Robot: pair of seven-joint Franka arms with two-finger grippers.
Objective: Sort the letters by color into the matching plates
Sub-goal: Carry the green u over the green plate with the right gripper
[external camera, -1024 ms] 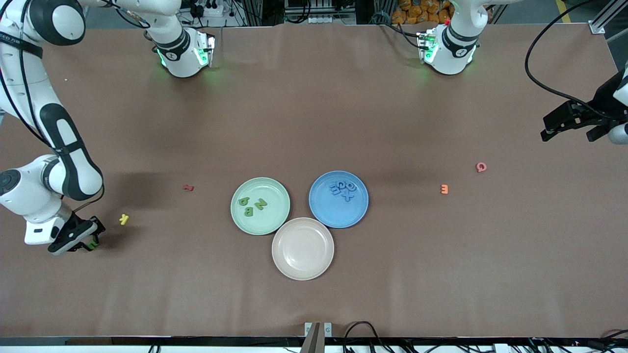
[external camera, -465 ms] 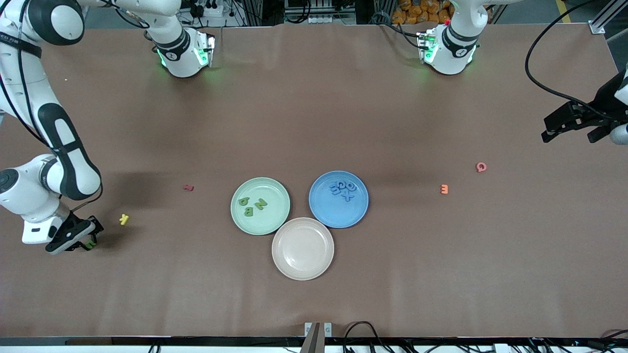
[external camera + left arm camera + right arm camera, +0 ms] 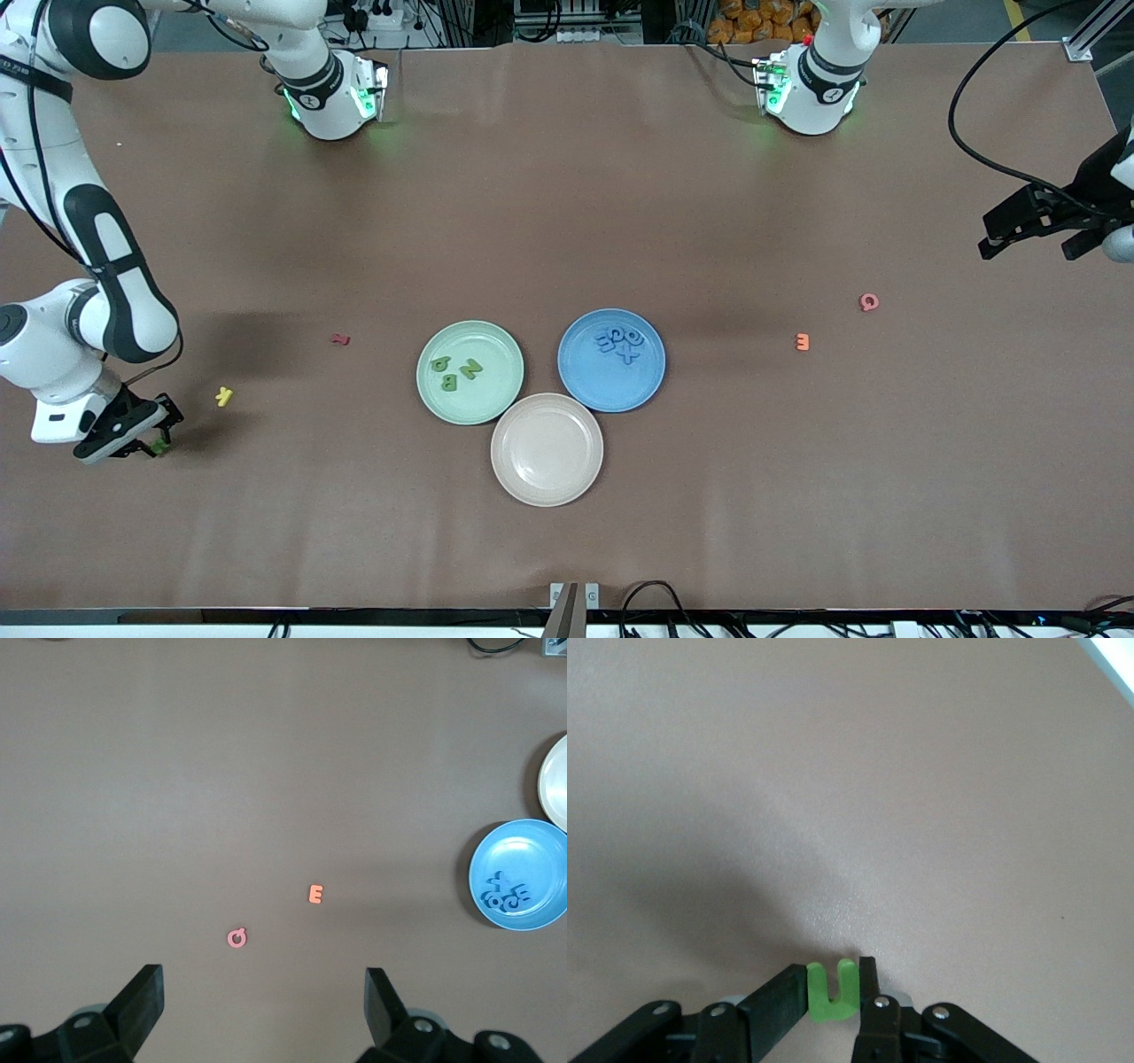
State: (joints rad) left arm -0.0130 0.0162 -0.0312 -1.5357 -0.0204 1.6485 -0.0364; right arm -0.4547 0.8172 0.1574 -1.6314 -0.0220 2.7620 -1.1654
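Closest to the front camera sits the beige plate (image 3: 547, 449), empty, touching both coloured plates. Take the green plate (image 3: 469, 372) as the marker: three green letters (image 3: 456, 371) lie in it, and the blue plate (image 3: 611, 360) just beside it, toward the left arm's end, holds the blue letters (image 3: 618, 342).

Well away from the green plate, toward the right arm's end of the table, the right gripper (image 3: 152, 433) is clamped on a bright green letter (image 3: 832, 991), pinched between its fingertips low over the brown table (image 3: 567, 221). A yellow letter (image 3: 224, 396) lies near it, a dark red one (image 3: 340, 338) closer to the plate.

I'd say the carry should go high enough to clear the yellow letter and the plate rim, then release low over bare plate, away from the three inside.

The left gripper (image 3: 264, 1005) waits spread wide above the orange letter (image 3: 316, 895) and pink letter (image 3: 236, 938).
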